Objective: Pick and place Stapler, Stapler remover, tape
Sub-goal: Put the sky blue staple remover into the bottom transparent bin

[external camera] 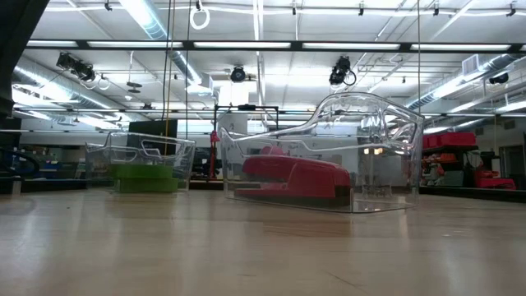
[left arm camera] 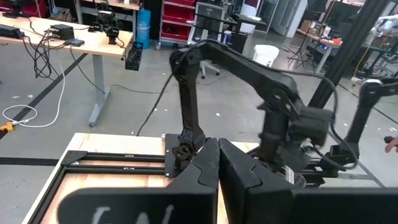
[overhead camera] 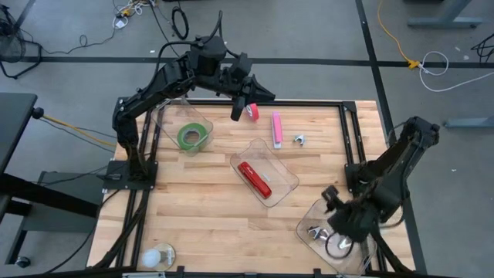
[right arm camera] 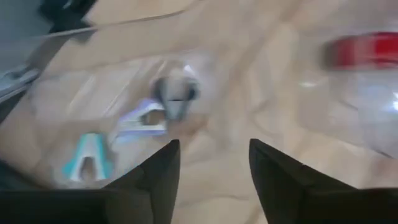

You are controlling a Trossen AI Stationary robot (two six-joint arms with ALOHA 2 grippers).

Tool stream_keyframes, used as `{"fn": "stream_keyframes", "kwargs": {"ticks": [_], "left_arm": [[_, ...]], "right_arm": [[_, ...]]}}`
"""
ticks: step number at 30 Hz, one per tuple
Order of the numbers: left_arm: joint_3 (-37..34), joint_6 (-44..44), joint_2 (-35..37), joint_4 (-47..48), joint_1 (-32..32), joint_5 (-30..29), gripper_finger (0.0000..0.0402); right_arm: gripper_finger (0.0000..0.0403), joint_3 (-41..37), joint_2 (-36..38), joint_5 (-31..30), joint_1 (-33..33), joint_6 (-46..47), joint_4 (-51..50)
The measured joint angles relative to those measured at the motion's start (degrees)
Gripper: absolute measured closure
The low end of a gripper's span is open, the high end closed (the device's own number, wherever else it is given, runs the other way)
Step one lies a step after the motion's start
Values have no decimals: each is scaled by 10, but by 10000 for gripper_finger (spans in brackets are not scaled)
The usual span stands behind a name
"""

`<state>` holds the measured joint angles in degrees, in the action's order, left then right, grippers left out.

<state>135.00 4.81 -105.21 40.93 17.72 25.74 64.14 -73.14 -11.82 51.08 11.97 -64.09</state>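
Stapler (overhead camera: 255, 179) in clear tray (overhead camera: 287, 174), no legible labels

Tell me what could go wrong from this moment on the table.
The right gripper hangs open over the clear bin at the table edge; bumping it could push the bin off. The left gripper is raised beside the pink stapler and small remover; a careless descent might knock them.

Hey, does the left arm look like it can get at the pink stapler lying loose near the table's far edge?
Probably yes. The left claw hangs just beside the pink stapler, which lies on bare table outside every bin, with a small metal piece and a red roll of tape next to it.
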Motion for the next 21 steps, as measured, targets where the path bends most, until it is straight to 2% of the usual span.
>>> {"fn": "stream_keyframes", "kwargs": {"ticks": [3,10,14,21], "left_arm": [[0,-1,0,0,0,0,390],[0,-1,0,-3,0,0,396],[0,-1,0,-4,0,0,397],[0,-1,0,-4,0,0,390]], "right_arm": [[196,0,46,-30,-21,16,-16],[183,0,119,-33,-86,22,-37],[183,0,139,-33,-124,17,-40],[183,0,147,-37,-232,-63,-42]]}}
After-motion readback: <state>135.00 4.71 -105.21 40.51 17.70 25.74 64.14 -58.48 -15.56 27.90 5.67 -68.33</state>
